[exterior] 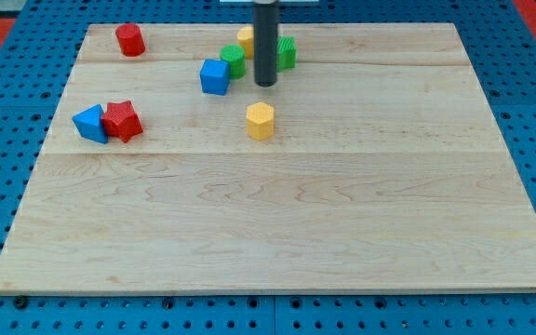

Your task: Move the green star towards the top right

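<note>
Green star (288,52) sitting near the table's (342,233) top edge, a little left of centre, partly hidden behind the dark rod. Just to the star's left and slightly toward the view's bottom, my tip (265,85), very close to the star, contact impossible to confirm from this angle. No jaws on this end effector, only a plain rod, so nothing to part or close and nothing clamped. Key relation, as a judgement: tip lying on the star's left and lower side, which suits a shove toward the view's top right; star's points too hidden to call any long axis. Left of the star, beyond the rod, a green block (234,60), rounded by the look of it, touching or nearly touching a blue cube (215,76) lower still. Up and left of the star, a yellow block (246,39) peeking out from behind the rod, shape unclear. Below the star, well apart, a yellow hexagonal block (261,121). Far to the star's left, a red block (130,39) near the top edge, and lower down a blue block (90,123) pressed against a red star (123,121). Right of the star, bare wood all the way to the corner, so plenty of sideways run; little room upward, though, top edge close, likely risk being a push off the table.
</note>
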Available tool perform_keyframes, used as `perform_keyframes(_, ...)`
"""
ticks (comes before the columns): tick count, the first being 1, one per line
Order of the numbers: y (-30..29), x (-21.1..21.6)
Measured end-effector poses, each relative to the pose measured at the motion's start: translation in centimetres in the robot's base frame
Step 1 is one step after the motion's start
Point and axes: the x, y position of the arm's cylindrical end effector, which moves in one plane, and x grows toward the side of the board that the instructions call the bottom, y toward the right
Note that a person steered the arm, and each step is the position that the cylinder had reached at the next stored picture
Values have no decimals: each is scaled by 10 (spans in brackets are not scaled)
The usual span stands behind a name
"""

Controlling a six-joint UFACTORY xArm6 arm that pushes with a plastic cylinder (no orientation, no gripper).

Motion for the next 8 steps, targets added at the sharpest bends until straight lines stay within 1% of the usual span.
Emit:
perform_keyframes(1,0,-30)
perform_keyframes(3,27,-49)
perform_keyframes(5,159,-50)
perform_keyframes(6,103,-26)
perform_keyframes(7,44,-56)
perform_keyframes(8,42,-93)
